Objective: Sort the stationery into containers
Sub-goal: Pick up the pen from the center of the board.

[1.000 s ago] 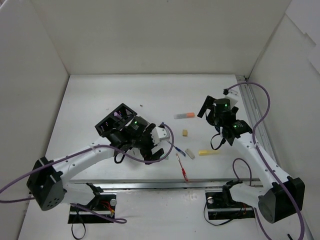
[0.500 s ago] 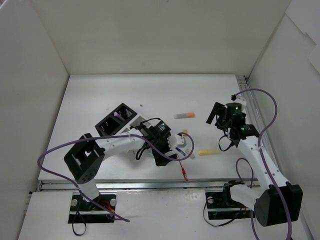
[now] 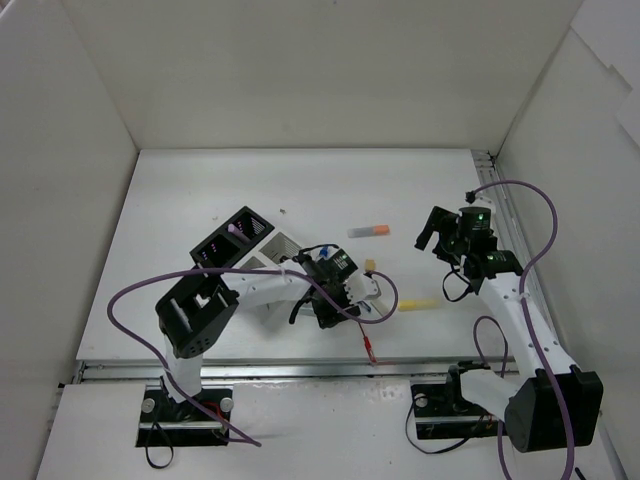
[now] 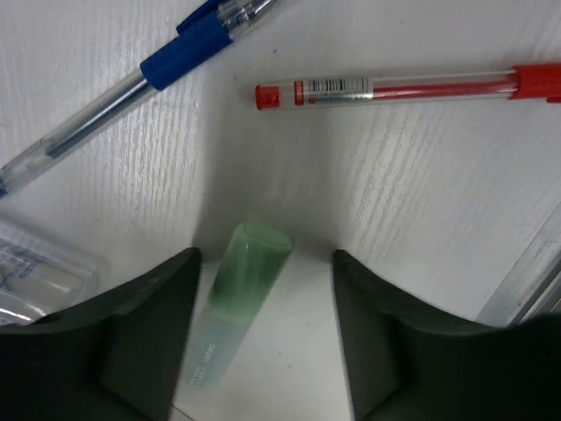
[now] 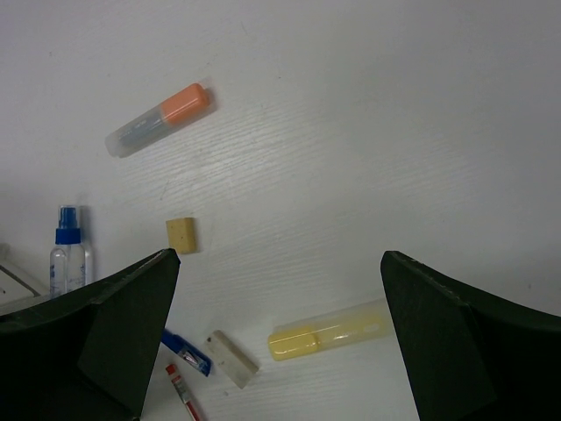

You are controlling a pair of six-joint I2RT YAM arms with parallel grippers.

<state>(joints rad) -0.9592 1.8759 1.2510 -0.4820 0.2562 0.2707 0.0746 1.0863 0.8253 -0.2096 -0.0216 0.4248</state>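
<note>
Near: thin red pen [image 4: 394, 88], blue pen [image 4: 131, 88] loose on white table [image 3: 200, 190] | left gripper [image 4: 265, 256] spread astride green highlighter [image 4: 244, 279], not clamped | right gripper [image 5: 280, 263] released, empty | farther: yellow highlighter [image 5: 329, 331], beige eraser [image 5: 182, 235], orange-capped highlighter [image 5: 158, 118] unsorted | we judge most sorting remains.

The work surface is a white table [image 3: 200, 180] with a fine wood-grain texture, which shows close up in both wrist views [image 4: 421, 175] [image 5: 351, 132]. Three plain white panels enclose it: a back wall [image 3: 320, 70], a left wall [image 3: 60, 180] and a right wall [image 3: 580, 150]. A metal rail [image 3: 503, 212] runs along the right edge of the table, at the foot of the right wall. A second metal rail [image 3: 280, 368] runs along the near edge. In front of it lies a lower white shelf [image 3: 320, 430]. A small dark speck [image 3: 281, 211] lies on the table towards the back; what it is cannot be told.
</note>
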